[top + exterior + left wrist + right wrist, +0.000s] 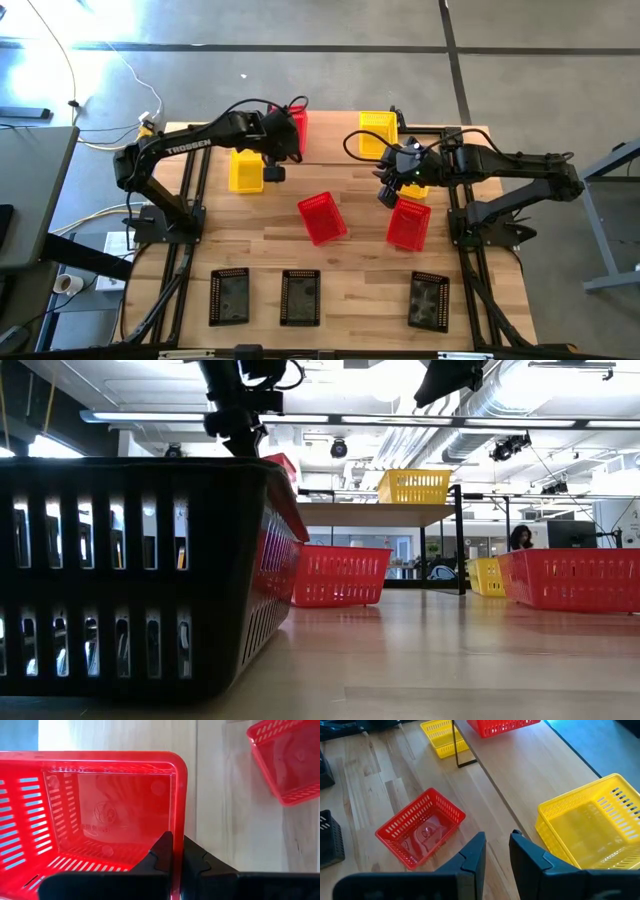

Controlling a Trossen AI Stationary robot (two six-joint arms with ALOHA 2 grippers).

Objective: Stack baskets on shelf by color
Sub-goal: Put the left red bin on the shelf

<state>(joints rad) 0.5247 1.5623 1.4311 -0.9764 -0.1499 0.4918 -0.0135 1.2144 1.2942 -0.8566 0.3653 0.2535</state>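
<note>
Spanning grey concrete floor (330,25), light wood tabletop (350,270) beneath baskets (322,217)

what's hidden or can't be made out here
- High view: a yellow basket by the right gripper is mostly hidden under that arm.
- Low view: a near black basket blocks the table's left side.
- Left wrist view: the red basket in the left gripper is cut off by the frame's edge.

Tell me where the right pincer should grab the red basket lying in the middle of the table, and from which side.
Take the middle red basket by one long wall's rim, coming straight down from above. It sits upright and open-topped, turned at an angle on the table, so the right pincer would likely need to rotate to straddle the thin mesh wall. The walls are slim enough for one finger inside, one outside.
</note>
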